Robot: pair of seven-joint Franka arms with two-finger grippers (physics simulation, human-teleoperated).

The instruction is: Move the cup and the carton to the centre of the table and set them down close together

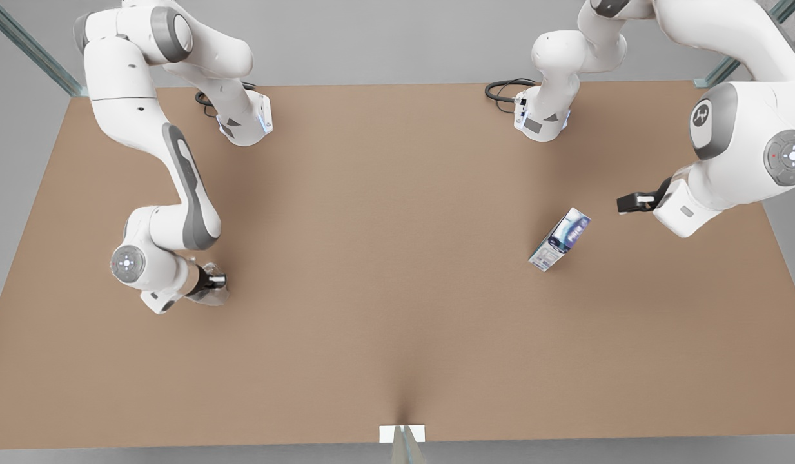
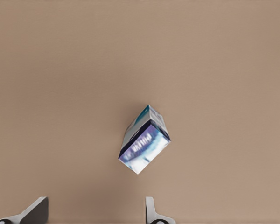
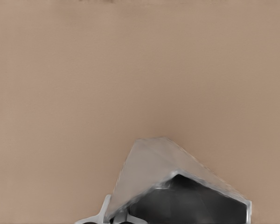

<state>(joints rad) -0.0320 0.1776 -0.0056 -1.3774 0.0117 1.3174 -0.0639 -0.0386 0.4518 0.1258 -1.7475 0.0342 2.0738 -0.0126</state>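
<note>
Standing on the desk (image 1: pixel 384 309), the carton (image 1: pixel 560 239) has blurred, unreadable print, left gripper (image 1: pixel 631 202) jaws wide beside it, right gripper (image 1: pixel 215 281) holding the cup (image 3: pixel 177 191).

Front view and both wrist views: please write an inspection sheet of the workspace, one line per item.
Surface: plain brown table, with a small white marker at its near edge.
Job's things: carton stands on the front view's right, not gripped; cup sits at the right gripper on the front view's left.
Clutter: nothing seen.
Grippers: left gripper open, fingers spread, hovering beside the carton; right gripper low at the cup, grip not clear.
Cables: black cables at both arm bases.
Surroundings: grey floor, metal frame posts at the far corners.
</note>
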